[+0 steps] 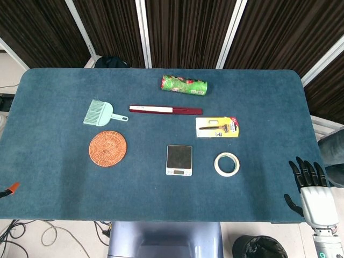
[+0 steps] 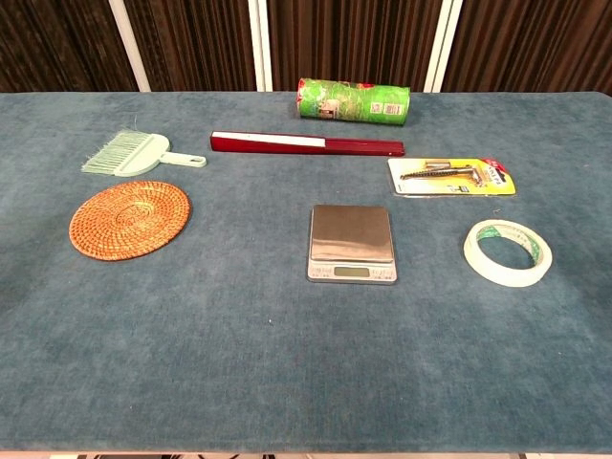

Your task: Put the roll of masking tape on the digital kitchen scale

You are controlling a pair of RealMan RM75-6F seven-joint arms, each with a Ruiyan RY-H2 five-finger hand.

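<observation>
Cream-white paper, wound as a flat ring: the roll of masking tape lies on its side, hole upward, right of centre on the blue felt-covered table, just beside the small square steel-topped digital kitchen scale and apart from it, the scale on its left. Being round, it offers no long axis to align with. The black-and-silver right hand hovers at the lower right corner of the head view, off the table's edge, fingers spread apart and empty, pointing up-frame; the tape lies up and to the left of them, well apart. The left hand shows only its orange tip at the left edge of the head view, so the right is judged nearer.
</observation>
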